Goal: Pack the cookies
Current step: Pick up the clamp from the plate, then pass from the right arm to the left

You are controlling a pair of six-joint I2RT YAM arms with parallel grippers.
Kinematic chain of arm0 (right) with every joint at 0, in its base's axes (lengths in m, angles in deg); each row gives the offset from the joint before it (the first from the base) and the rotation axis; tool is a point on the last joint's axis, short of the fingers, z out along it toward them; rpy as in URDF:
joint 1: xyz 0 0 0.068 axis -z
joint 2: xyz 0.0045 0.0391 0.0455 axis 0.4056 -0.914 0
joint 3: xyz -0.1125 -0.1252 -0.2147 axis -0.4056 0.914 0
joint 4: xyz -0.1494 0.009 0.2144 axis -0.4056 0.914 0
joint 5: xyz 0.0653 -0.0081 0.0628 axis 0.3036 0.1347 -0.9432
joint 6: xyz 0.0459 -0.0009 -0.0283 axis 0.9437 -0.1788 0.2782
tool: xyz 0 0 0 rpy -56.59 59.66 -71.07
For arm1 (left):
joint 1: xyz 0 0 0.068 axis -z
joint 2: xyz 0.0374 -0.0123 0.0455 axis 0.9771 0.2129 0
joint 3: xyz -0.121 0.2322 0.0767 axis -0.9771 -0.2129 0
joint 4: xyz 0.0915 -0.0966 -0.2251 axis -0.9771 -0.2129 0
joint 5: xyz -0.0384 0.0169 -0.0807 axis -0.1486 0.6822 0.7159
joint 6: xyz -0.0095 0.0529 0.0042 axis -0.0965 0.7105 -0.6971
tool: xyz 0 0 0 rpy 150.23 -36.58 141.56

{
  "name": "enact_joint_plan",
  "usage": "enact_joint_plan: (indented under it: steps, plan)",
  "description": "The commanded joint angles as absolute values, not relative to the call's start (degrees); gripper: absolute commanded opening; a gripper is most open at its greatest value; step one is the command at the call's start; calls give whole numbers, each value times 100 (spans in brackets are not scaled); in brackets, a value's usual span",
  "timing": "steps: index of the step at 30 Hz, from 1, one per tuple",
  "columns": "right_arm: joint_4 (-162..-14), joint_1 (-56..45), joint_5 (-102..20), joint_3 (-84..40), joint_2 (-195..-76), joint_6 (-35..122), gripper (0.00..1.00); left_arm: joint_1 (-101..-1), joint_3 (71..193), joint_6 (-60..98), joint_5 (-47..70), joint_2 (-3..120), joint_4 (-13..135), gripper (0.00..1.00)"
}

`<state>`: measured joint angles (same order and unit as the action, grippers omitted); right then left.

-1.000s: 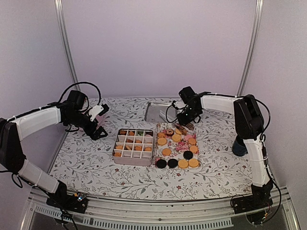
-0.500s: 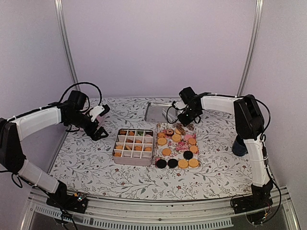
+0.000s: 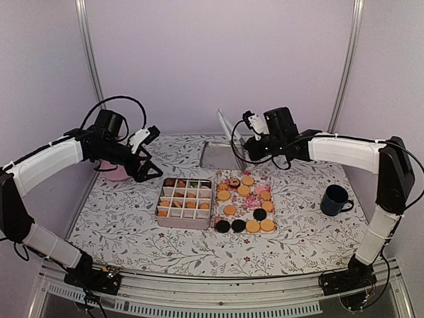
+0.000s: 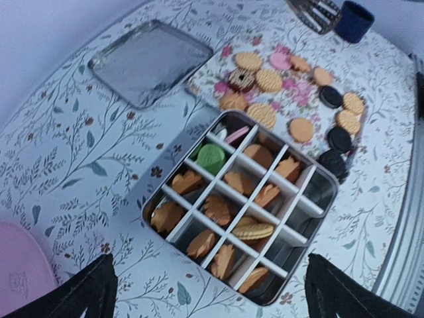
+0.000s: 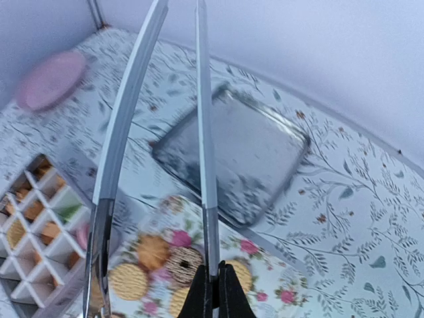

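Many cookies on tray, some in tin to its left, left fingers released, right fingers grasping tongs.

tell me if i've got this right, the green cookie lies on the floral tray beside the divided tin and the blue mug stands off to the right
No: the green cookie lies in a compartment of the divided tin, not on the floral tray, as the left wrist view shows. The tray is beside the tin and the blue mug stands off to the right.
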<state>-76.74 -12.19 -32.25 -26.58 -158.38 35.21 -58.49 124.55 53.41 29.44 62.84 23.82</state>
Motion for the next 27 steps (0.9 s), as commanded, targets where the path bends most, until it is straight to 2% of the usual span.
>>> enact_joint_plan:
  steps: [1, 7, 12, 27]
  plan:
    - [-10695, -2174, -3609, -1834, -15073, 4924, 0, -5676, 13024, 4536, 4646, 6182, 2596, 99]
    - [-12325, -2995, -3502, -2059, -15599, 5573, 0, -5571, 13238, 3301, 6129, 6233, 3283, 99]
    - [-12670, -3387, -3291, -2544, -16048, 5637, 0, -5547, 13108, 2989, 6635, 6078, 3485, 98]
    - [-14391, -3487, -3183, -2382, -16592, 6480, 0, -5547, 12669, 2216, 7702, 5928, 4205, 69]
